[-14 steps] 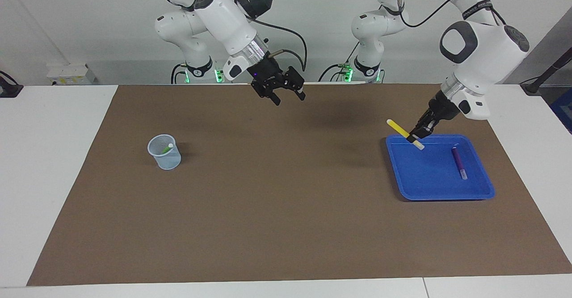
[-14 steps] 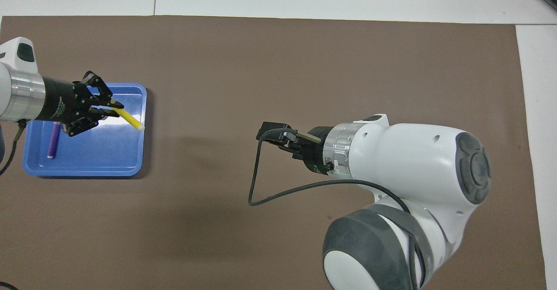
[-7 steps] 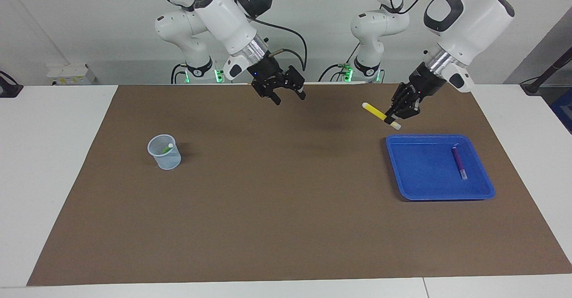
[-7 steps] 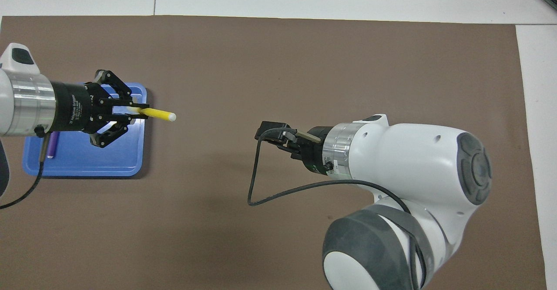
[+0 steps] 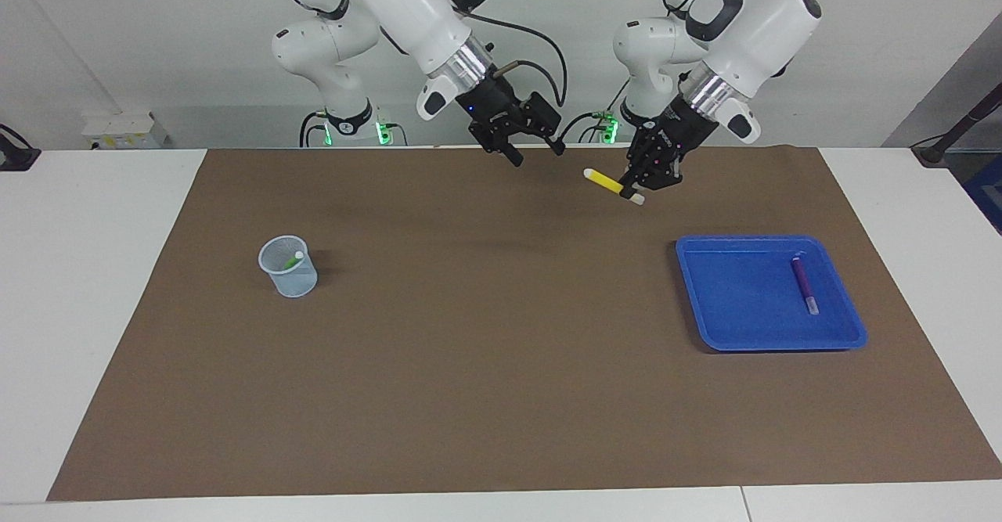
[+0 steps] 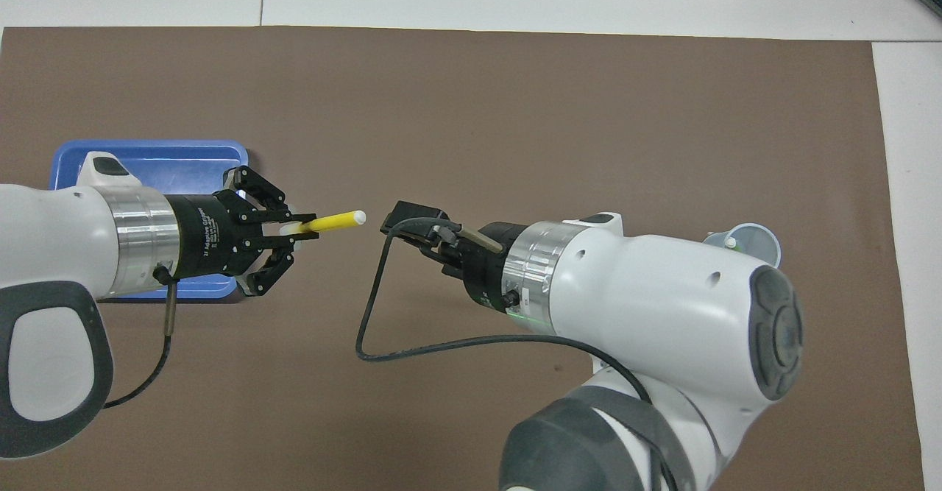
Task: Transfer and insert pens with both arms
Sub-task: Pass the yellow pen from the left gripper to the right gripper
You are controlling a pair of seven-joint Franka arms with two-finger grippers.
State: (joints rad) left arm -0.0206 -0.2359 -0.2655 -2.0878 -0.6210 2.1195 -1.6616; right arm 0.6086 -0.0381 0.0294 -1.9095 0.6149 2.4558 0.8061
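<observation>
Left gripper clamps the yellow pen in its fingers, up in the air over the brown mat toward the table's robot-side edge, free tip aimed at the right gripper, whose fingers are spread and empty just beside it. Purple pen lies in the blue tray near the left arm's end; green pen stands in the clear plastic cup near the right arm's end.

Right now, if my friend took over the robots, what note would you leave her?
Left gripper: shut on the yellow pen, up over the mat, pointing it at the right gripper.
Right gripper: open, empty, raised close by.
Green pen: already in the cup.
Purple pen: lying in the blue tray.
Left to do: hand over and insert yellow, then purple.
</observation>
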